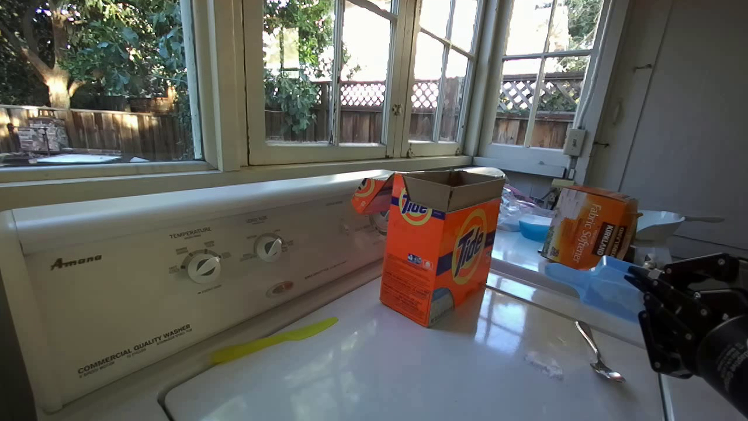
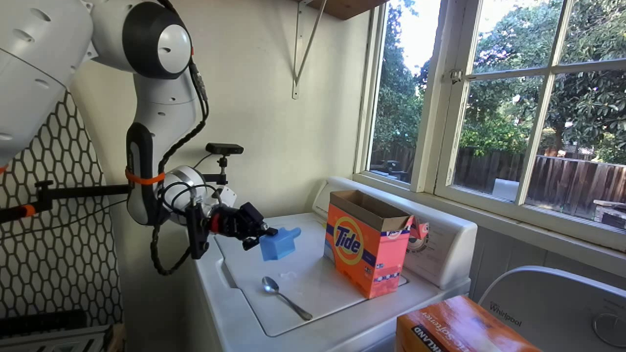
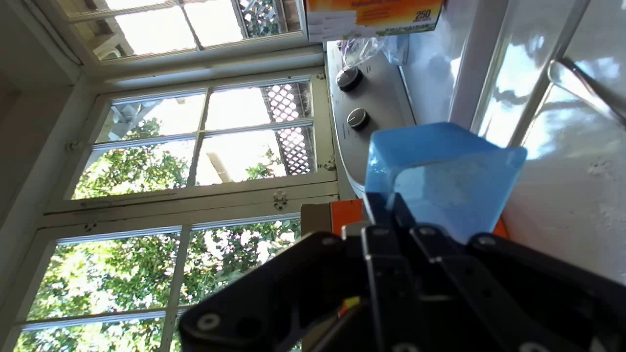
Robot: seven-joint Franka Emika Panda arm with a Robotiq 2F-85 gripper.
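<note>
My gripper (image 3: 391,203) is shut on the near edge of a translucent blue scoop (image 3: 442,171); a thin part of its wall sits between the fingertips. In both exterior views the scoop (image 2: 279,244) hangs above the white washer lid, its stubby handle pointing away from the gripper (image 2: 262,238). Whether anything lies inside the scoop I cannot tell. An orange Tide box (image 1: 438,251) stands upright on the lid with its top open and a flap hanging to one side, apart from the scoop. A metal spoon (image 1: 597,355) lies on the lid below the gripper's side.
White powder (image 1: 544,363) is spilled near the spoon. A yellow-green plastic knife (image 1: 274,342) lies along the washer's control panel (image 1: 175,275). On the neighbouring machine stand a fabric softener box (image 1: 591,228) and a blue bowl (image 1: 533,228). Windows line the wall behind.
</note>
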